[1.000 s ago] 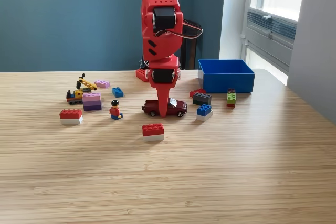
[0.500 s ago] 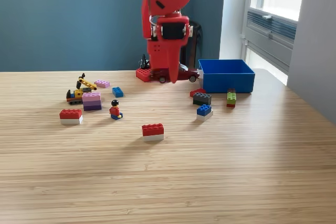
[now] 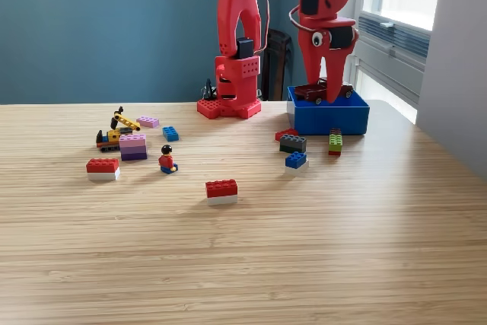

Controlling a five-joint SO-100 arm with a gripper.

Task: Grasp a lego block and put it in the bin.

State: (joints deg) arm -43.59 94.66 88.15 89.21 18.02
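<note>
Wooden tabletop [image 3: 319, 249], pale and striped, before a teal wall [image 3: 99, 28], window at the exterior view's right. Item one, my gripper [image 3: 329, 97]: red, pointing down, clamped on a dark red toy car [image 3: 323, 91] held level just above the blue bin [image 3: 329, 116], which sits at the table's far edge toward that view's right. Outward: black brick [image 3: 293, 143], blue brick [image 3: 296, 160] and green brick [image 3: 335, 141] just before the bin; red-and-white brick [image 3: 221, 191] mid-table; minifigure [image 3: 167, 160] and further bricks at that view's left.
</note>
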